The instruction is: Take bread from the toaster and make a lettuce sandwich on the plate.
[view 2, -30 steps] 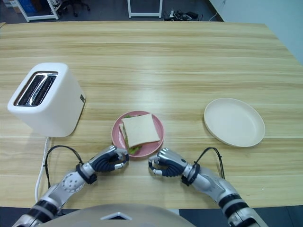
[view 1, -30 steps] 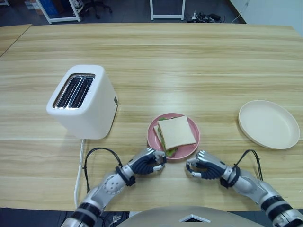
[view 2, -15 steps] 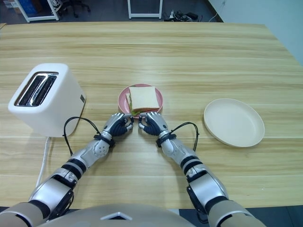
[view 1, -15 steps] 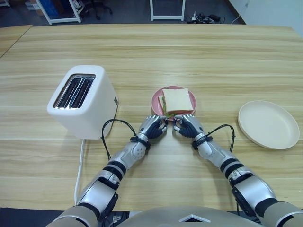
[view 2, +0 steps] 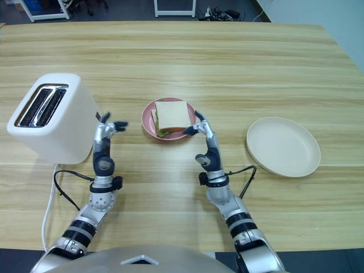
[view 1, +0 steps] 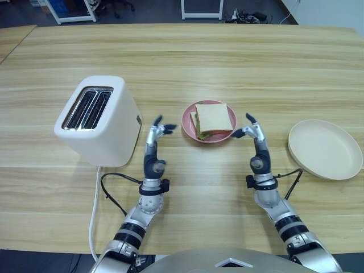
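Note:
A pink plate (view 1: pixel 189 119) lies mid-table with a sandwich (view 1: pixel 214 119) on it: white bread on top, green lettuce showing at the edges. The white toaster (view 1: pixel 98 121) stands to the left, and its two slots look empty. My left hand (view 1: pixel 154 147) is raised upright between the toaster and the plate, fingers spread, holding nothing. To the right of the plate my right hand (view 1: pixel 256 143) is held up the same way, open, a little apart from the rim.
A cream plate (view 1: pixel 324 149) with nothing on it sits at the right. The toaster's white cord (view 1: pixel 93 210) runs down to the table's front edge. Black cables loop at both wrists. Bare wood lies behind the pink plate.
Both hands let go of the pink plate after pushing it away from me, then drew apart, rose upright and opened. The plate and sandwich now rest further back on the table.

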Robot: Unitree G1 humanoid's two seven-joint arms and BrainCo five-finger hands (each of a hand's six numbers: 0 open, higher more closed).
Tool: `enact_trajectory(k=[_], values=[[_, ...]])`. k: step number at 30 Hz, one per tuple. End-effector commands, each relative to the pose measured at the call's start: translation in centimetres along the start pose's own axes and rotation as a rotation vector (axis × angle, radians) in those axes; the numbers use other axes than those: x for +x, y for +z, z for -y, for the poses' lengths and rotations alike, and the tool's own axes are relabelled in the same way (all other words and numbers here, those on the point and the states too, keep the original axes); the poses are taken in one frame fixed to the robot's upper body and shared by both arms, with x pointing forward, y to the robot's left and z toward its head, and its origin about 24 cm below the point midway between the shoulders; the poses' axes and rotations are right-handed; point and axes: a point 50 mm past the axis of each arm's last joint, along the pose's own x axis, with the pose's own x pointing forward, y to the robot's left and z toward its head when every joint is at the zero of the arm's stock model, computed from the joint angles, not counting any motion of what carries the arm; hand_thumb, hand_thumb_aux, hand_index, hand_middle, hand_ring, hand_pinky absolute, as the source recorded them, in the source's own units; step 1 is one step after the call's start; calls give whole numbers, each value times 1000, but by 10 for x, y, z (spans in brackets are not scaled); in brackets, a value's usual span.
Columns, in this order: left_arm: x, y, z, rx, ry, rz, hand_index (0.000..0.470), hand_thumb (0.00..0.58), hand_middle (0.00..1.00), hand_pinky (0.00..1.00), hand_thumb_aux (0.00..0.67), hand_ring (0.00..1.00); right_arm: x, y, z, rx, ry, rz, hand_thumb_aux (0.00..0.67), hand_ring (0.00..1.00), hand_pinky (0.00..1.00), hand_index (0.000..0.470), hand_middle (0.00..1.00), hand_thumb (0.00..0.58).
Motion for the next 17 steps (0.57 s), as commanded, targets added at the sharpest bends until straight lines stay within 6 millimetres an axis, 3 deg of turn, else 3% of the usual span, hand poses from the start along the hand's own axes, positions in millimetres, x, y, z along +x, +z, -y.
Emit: enact_trajectory(k=[1, 7, 14, 17], values=[[-7, -3, -2, 24, 8, -84, 0, 0, 0, 0, 0, 0, -10, -10, 5, -16, -44, -130, 0, 0, 0, 0, 0, 0], [-14, -8, 0, 51, 12, -166, 0, 0, 0, 0, 0, 0, -12, -12, 10, 9, -112, -169, 0, 0, 0, 0, 0, 0], [-3, -8, -2, 186, 136, -176, 0, 0, 0, 0, 0, 0, -7, -13, 8, 26, -188, -209, 0, 0, 0, 0, 0, 0], [-5, -11, 0, 205, 86, -204, 0, 0, 0, 0, 0, 0, -6, -14, 5, 17, -188, -219, 0, 0, 0, 0, 0, 0]])
